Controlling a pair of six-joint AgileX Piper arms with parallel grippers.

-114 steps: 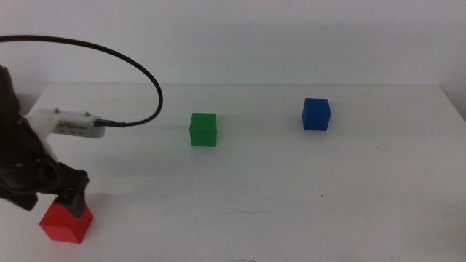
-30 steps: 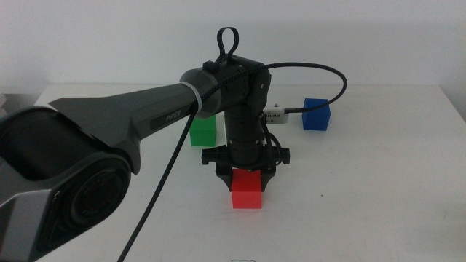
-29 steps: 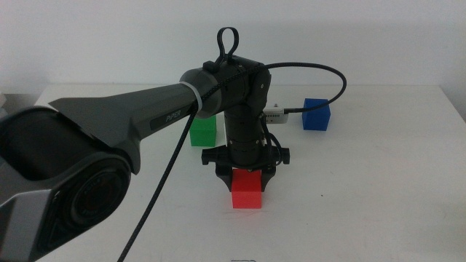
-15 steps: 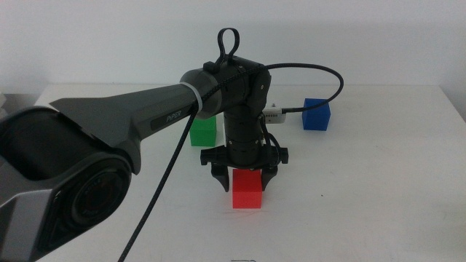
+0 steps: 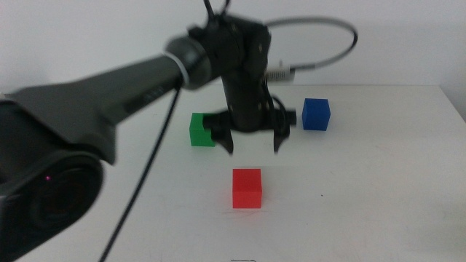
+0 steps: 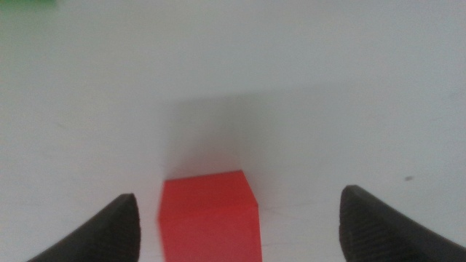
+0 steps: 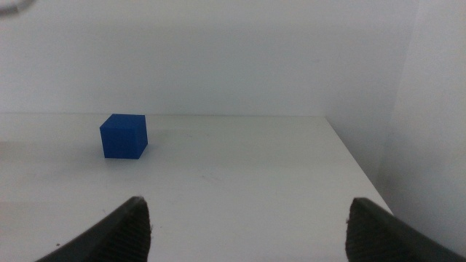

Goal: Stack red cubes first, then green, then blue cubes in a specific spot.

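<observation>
Small matte red cube (image 5: 247, 188) sits alone on the white tabletop (image 5: 364, 189), front centre. Left gripper (image 5: 253, 145) hangs above and behind it, jaws spread wide, empty. Small green cube (image 5: 202, 129) partly hidden behind the arm; small blue cube (image 5: 316, 114) back right. Right gripper (image 7: 244, 231) spread, empty, well apart from the blue cube.

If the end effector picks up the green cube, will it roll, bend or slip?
The green cube looks rigid, with flat faces, so rolling seems unlikely. Its plain matte sides probably grip well. It is small and probably light, so a nudge may slide it across the smooth table.
</observation>
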